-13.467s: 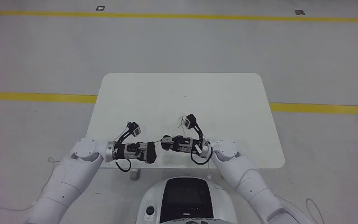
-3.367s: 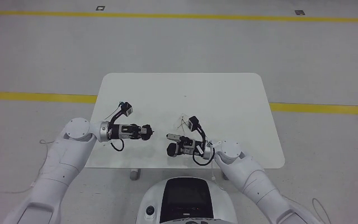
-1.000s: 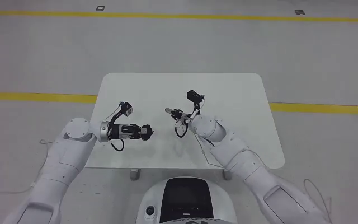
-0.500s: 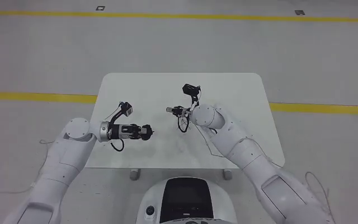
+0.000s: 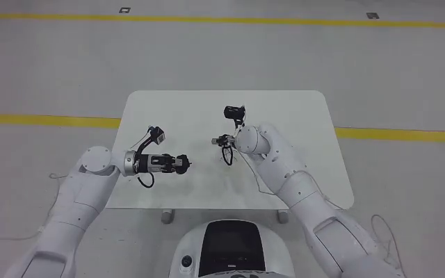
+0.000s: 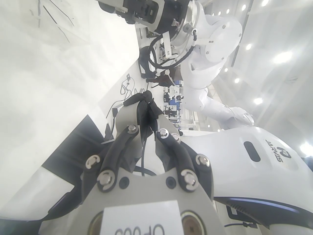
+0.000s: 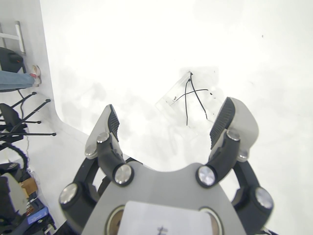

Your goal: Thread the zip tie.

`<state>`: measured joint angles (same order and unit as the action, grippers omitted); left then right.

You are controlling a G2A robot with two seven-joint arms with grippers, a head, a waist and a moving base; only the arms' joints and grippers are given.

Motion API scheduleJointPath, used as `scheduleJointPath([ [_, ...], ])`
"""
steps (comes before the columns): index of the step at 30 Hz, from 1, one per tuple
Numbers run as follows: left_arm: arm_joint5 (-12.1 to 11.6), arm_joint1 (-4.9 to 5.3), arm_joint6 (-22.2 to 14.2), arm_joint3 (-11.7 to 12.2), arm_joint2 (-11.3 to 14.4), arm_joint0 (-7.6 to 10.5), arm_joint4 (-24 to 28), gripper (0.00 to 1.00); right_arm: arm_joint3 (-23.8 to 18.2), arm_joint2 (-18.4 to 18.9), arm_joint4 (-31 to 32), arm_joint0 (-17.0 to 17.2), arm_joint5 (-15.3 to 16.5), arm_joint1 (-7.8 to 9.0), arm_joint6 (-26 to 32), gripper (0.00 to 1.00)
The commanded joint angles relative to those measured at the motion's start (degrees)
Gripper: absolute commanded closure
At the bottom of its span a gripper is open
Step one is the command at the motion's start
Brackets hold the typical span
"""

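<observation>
Seemingly little is done: loose zip ties [image 7: 186, 103] lie unthreaded on the tabletop [image 7: 146, 37] below the open right claw [image 7: 170, 106], while the left claw [image 6: 146, 100] is closed on a thin black strip [image 6: 144, 144].

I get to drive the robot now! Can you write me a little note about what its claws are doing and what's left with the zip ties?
Left claw: shut, pinching a thin black strap, likely a zip tie, above the table.
Right claw: open and empty, hovering over the loose zip ties, which lie crossed on a clear sheet on the table.
Done: I cannot tell whether the pinched strap is threaded.
Left: probably pick up a loose tie and thread it.
</observation>
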<state>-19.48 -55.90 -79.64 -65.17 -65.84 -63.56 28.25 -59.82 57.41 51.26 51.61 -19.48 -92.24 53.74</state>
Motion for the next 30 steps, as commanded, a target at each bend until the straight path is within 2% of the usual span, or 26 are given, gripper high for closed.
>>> scheduleJointPath([
  [1, 0.00, 0.00, 0.00, 0.00, 0.00, 0.00, 0.00, 1.00, 0.01, -0.04, -0.38, -0.02, 0.00, 0.04, -0.07, 0.00],
  [7, 0.00, 0.00, 0.00, 0.00, 0.00, 0.00, 0.00, 1.00, -0.66, -1.12, 1.44, 0.47, 0.00, 0.03, -0.28, 0.00],
  [11, 0.00, 0.00, 0.00, 0.00, 0.00, 0.00, 0.00, 1.00, -0.58, -2.75, 5.20, -0.52, 0.00, -0.45, 2.97, 0.00],
  [16, 0.00, 0.00, 0.00, 0.00, 0.00, 0.00, 0.00, 1.00, 3.05, -4.18, 9.20, -3.75, 0.00, -2.34, 10.33, 0.00],
  [21, 0.00, 0.00, 0.00, 0.00, 0.00, 0.00, 0.00, 1.00, 7.33, -3.72, 11.16, -6.34, 0.00, -4.62, 13.48, 0.00],
  [28, 0.00, 0.00, 0.00, 0.00, 0.00, 0.00, 0.00, 1.00, 7.65, -3.62, 11.38, -6.49, 0.00, -4.75, 13.47, 0.00],
  [30, 0.00, 0.00, 0.00, 0.00, 0.00, 0.00, 0.00, 1.00, 7.56, -3.63, 11.34, -5.52, 0.40, -4.69, 11.74, 0.00],
])
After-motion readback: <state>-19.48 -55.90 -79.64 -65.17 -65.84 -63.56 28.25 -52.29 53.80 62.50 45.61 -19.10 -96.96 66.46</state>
